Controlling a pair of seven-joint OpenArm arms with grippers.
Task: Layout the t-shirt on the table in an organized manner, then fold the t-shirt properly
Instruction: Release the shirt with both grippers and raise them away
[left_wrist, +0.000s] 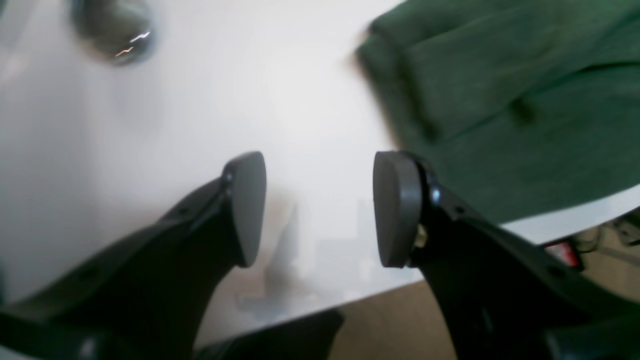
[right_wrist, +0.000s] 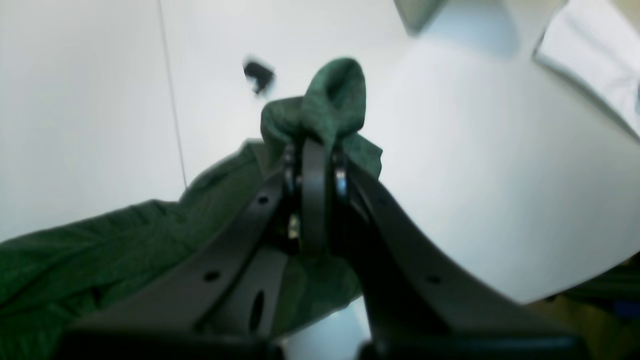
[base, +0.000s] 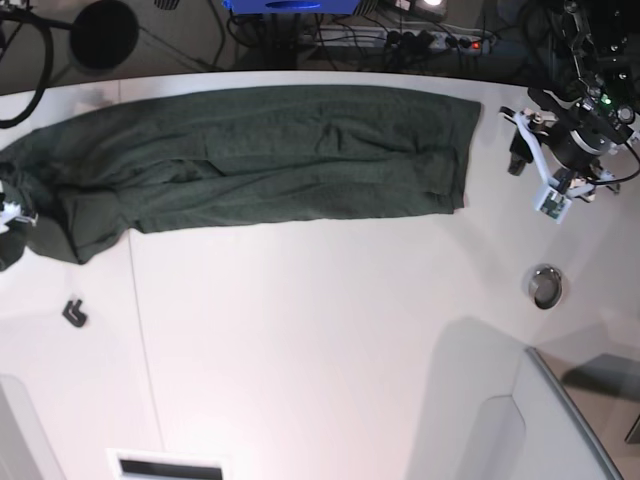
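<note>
Pinching a bunched corner of the t-shirt (right_wrist: 332, 97) in my right gripper (right_wrist: 314, 150), I risk dragging the folded strip askew along the table's (base: 300, 340) far edge. My left gripper (left_wrist: 320, 207) hovers open and empty beside the opposite end, near the metal ring (base: 545, 285).

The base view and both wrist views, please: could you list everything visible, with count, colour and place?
t-shirt: one, dark green, stretched along the far side of the table, one end bunched at the right end effector.
table: one, white, with thin seam lines and a curved edge.
metal ring: one, silver, set in the tabletop below the left arm.
small black piece: one, black, on the table near the shirt's bunched end.
cables and power strip: several, dark, behind the table.
left end effector: open, empty, beside the shirt's edge.
right end effector: shut on the cloth.
</note>
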